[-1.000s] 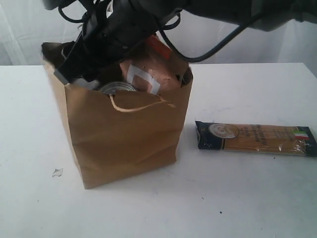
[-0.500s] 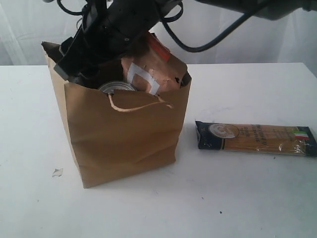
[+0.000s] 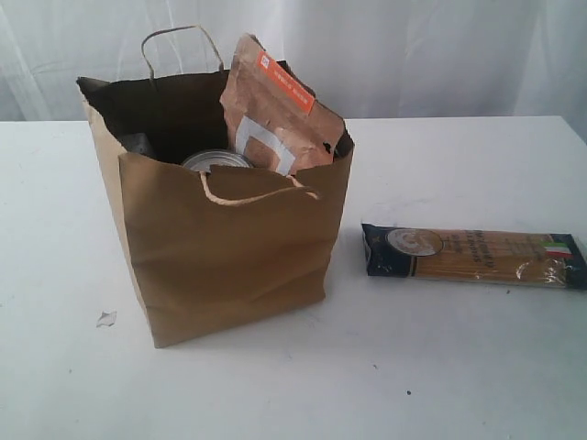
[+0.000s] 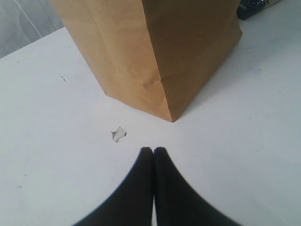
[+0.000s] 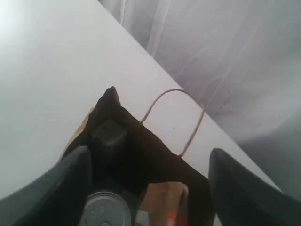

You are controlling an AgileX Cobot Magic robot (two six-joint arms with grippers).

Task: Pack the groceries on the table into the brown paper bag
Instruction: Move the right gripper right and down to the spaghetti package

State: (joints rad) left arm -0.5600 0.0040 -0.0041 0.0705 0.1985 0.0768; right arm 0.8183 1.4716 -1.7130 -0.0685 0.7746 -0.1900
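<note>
The brown paper bag stands upright on the table, left of centre. Inside it a brown pouch with orange label leans and pokes above the rim, beside a pull-tab can. The dark-blue spaghetti packet lies flat on the table to the bag's right. Neither gripper shows in the exterior view. My right gripper hangs open above the bag's mouth, with the can and pouch below it and nothing held. My left gripper is shut and empty, well above the table, away from the bag.
A small white crumb lies on the table left of the bag. A dark grey boxy item sits deep in the bag. The bag's rear handle stands up. White curtain hangs behind the table.
My right arm has lifted away from the bag's mouth and left the exterior view. The pouch stays leaning in the bag. The left gripper has not moved.
</note>
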